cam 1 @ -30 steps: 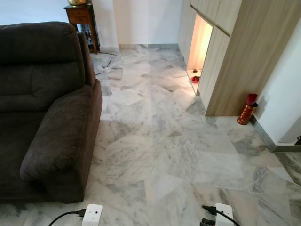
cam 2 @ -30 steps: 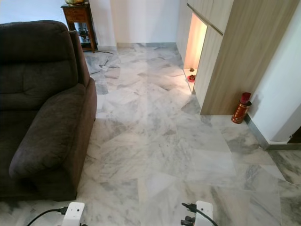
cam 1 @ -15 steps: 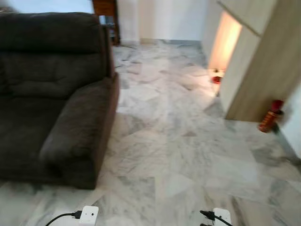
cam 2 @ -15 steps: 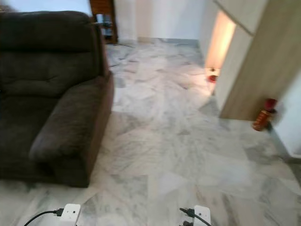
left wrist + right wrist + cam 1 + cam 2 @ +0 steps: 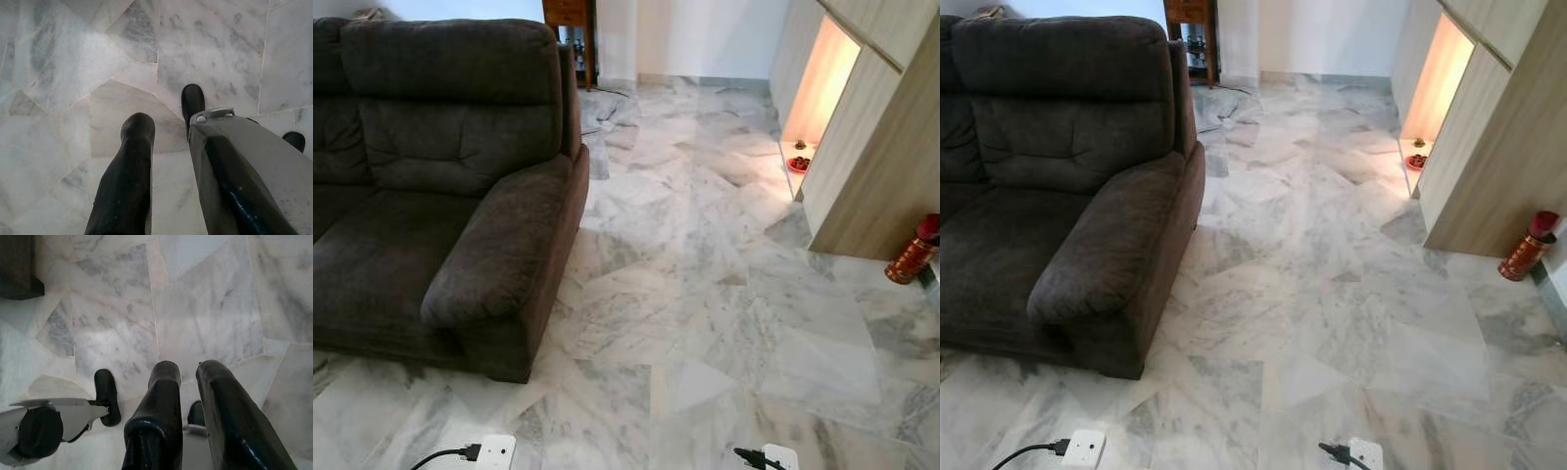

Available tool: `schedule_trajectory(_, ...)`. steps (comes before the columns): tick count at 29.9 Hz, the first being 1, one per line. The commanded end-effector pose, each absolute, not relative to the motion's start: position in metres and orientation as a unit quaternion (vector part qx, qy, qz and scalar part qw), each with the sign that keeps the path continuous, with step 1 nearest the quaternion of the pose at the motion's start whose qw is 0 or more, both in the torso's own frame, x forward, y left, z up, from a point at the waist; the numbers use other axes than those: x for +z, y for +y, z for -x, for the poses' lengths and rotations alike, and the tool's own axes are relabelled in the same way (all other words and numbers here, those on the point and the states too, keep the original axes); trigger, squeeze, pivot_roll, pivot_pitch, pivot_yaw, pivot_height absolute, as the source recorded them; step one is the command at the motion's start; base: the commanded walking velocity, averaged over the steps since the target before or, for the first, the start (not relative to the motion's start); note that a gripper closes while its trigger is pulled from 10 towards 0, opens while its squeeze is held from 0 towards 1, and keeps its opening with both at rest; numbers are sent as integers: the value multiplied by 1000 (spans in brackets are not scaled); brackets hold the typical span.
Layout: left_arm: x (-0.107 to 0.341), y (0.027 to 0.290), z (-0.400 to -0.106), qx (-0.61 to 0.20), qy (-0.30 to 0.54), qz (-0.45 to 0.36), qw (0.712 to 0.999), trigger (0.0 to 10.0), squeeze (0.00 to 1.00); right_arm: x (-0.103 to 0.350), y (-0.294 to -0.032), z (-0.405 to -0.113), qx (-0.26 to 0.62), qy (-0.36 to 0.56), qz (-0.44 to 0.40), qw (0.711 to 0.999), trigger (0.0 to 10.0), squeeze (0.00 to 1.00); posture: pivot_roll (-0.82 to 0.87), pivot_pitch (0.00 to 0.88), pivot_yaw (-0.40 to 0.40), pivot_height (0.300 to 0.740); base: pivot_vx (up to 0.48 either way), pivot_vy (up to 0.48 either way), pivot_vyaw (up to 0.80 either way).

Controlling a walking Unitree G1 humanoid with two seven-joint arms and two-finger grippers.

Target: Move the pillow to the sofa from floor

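Sofa (image 5: 440,186), dark brown, sits on the robot's left on the marble floor (image 5: 705,294), its seat bare, its near armrest jutting toward the camera. Where the pillow lies, I cannot tell. Left gripper (image 5: 168,129) hangs low over the marble tiles, fingers a little apart, pinching nothing. Right gripper (image 5: 188,367) also points down at the floor, its fingers separated by a slim gap, nothing between them. Over on the right, a wooden cabinet (image 5: 881,147) with a glowing niche, and a red canister (image 5: 913,257) standing just beside its corner.

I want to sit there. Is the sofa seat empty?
Empty as far as visible: the sofa seat cushion is bare, its left end out of frame.
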State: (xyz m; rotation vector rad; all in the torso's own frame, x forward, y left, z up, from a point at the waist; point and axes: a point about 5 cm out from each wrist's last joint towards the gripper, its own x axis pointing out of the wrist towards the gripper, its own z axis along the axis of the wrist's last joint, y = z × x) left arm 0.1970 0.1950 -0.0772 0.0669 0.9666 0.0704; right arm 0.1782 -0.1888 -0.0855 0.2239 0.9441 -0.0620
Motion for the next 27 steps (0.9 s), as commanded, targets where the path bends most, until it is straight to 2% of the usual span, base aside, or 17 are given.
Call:
schedule_trajectory(1, -80, 200, -190, 44, 473, -31, 879, 10000, 0, -88, -178, -175, -27, 456, -117, 882, 10000, 0, 29, 66, 34, 740, 0, 277, 0)
schedule_trajectory(6, -80, 201, -190, 44, 472, -38, 880, 10000, 0, -91, -154, -174, -11, 468, -111, 877, 10000, 0, 28, 77, 40, 740, 0, 385, 0)
schedule_trajectory(11, -80, 203, -190, 48, 472, -39, 880, 10000, 0, -90, -156, -176, -13, 466, -115, 877, 10000, 0, 32, 87, 41, 740, 0, 394, 0)
schedule_trajectory(18, -80, 204, -190, 44, 473, -43, 879, 10000, 0, -88, -143, -182, -9, 464, -118, 878, 10000, 0, 33, 103, 53, 740, 0, 417, 0)
schedule_trajectory(20, -80, 205, -189, 45, 473, -43, 879, 10000, 0, -89, -161, -178, -16, 463, -121, 878, 10000, 0, 32, 109, 55, 740, 0, 416, 0)
schedule_trajectory(27, -79, 205, -190, 50, 472, -39, 880, 10000, 0, -90, -172, -174, -19, 466, -116, 877, 10000, 0, 28, 132, 50, 740, 0, 414, 0)
